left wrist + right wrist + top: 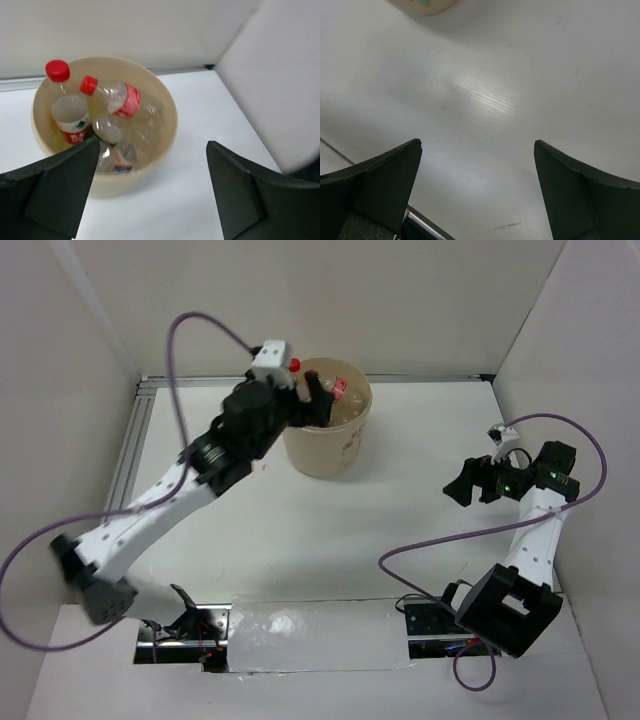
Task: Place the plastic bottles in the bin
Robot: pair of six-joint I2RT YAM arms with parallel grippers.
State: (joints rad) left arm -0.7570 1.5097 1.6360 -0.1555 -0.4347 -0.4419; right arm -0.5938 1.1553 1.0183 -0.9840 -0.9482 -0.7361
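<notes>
Several clear plastic bottles (127, 102), two red-capped, piled inside round beige tub (171, 131) on white surface (490, 95), with left fingers (50, 192) spread wide and empty just beside its rim, right fingers (370, 187) likewise spread, empty, well apart from tub.

The bin (322, 452), a round beige tub with a faint print on its side, stood upright in the upper centre of the top view. In the left wrist view it sat left of centre with bottles heaped inside. An upright bottle (70, 114), red-capped with a red label low on it, leaned at the left wall. A tilted bottle (119, 98) pointed its red cap up-left, and crushed bottles (107, 129) lay beneath.
</notes>
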